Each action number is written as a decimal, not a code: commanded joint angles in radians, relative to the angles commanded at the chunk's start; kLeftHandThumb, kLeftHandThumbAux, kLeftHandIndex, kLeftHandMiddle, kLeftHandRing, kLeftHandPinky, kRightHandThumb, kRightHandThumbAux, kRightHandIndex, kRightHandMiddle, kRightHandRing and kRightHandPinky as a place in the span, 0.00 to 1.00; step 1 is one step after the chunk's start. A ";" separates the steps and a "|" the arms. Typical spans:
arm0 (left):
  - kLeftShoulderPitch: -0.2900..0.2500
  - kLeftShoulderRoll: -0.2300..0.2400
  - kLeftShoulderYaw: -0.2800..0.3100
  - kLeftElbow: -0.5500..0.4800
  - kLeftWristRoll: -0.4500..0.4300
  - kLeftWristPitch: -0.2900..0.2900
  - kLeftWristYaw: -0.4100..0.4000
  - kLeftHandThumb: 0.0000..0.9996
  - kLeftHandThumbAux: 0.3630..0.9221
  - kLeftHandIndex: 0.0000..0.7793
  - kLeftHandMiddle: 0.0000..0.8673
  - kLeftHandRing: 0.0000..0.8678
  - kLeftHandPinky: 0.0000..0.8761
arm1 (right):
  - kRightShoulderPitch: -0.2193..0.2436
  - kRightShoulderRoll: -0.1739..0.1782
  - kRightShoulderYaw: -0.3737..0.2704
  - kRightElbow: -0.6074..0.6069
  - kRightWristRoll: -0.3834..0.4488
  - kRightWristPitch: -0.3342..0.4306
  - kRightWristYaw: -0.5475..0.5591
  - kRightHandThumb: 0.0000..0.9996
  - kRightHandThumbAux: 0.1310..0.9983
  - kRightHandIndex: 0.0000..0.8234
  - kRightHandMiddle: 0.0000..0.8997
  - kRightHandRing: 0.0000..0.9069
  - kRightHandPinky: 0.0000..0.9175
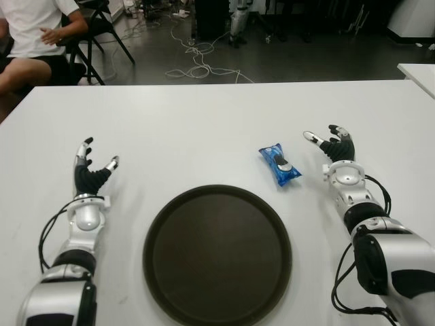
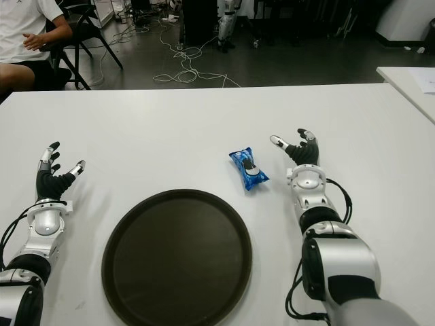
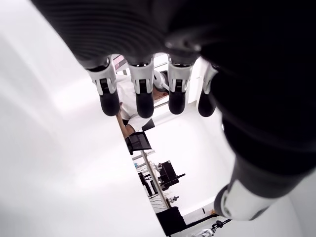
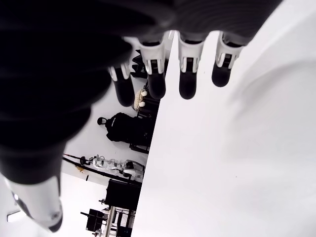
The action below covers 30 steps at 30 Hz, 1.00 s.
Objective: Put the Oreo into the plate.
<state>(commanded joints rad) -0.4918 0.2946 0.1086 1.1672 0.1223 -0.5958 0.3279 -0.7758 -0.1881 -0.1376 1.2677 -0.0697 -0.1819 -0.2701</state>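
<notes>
Oreo pack [image 1: 279,165], blue wrapper, lies flat on the white counter [image 1: 204,122] at about 1 o'clock from the dark round plate [image 1: 217,255], just off its rim, not in it. Printing on the pack is too small to read. Right robot hand [image 1: 331,144] sits at 3 o'clock of the pack, near it, fingers spread wide and empty, likely staged for the reach. Left robot hand [image 1: 92,168], at 10 o'clock of the plate, is also spread and empty.

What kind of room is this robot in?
Probably a robotics lab or workshop. Loose cables snake over the dark floor behind the white table, a person sits watching on a folding chair, and legs of what may be another robot stand in the background.
</notes>
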 joint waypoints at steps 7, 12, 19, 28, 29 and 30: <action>-0.003 0.000 0.002 0.002 -0.002 0.003 -0.003 0.00 0.75 0.08 0.09 0.06 0.04 | -0.004 0.001 -0.006 0.001 0.007 0.008 0.003 0.00 0.63 0.23 0.15 0.10 0.02; -0.004 0.000 0.001 0.004 0.000 0.004 -0.002 0.00 0.75 0.08 0.09 0.06 0.04 | -0.003 0.002 -0.005 0.002 0.004 0.010 0.000 0.00 0.64 0.22 0.15 0.10 0.03; -0.010 0.002 -0.005 0.004 0.009 0.008 0.007 0.00 0.76 0.08 0.10 0.07 0.04 | -0.009 -0.002 -0.002 0.004 0.001 0.012 0.002 0.00 0.64 0.24 0.16 0.11 0.02; -0.017 0.000 -0.010 0.009 0.019 0.015 0.023 0.00 0.75 0.09 0.11 0.08 0.06 | -0.016 -0.004 -0.007 0.004 0.007 0.022 0.008 0.00 0.65 0.22 0.15 0.11 0.04; -0.018 0.000 -0.010 0.009 0.019 0.016 0.025 0.00 0.75 0.09 0.11 0.08 0.06 | -0.016 -0.004 -0.007 0.003 0.006 0.023 0.008 0.00 0.65 0.22 0.15 0.11 0.04; -0.018 0.000 -0.010 0.008 0.020 0.017 0.026 0.00 0.75 0.09 0.11 0.08 0.06 | -0.017 -0.005 -0.007 0.002 0.006 0.024 0.010 0.00 0.65 0.21 0.15 0.11 0.05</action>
<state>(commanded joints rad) -0.5100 0.2942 0.0989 1.1756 0.1423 -0.5786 0.3536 -0.7925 -0.1926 -0.1445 1.2700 -0.0636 -0.1580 -0.2606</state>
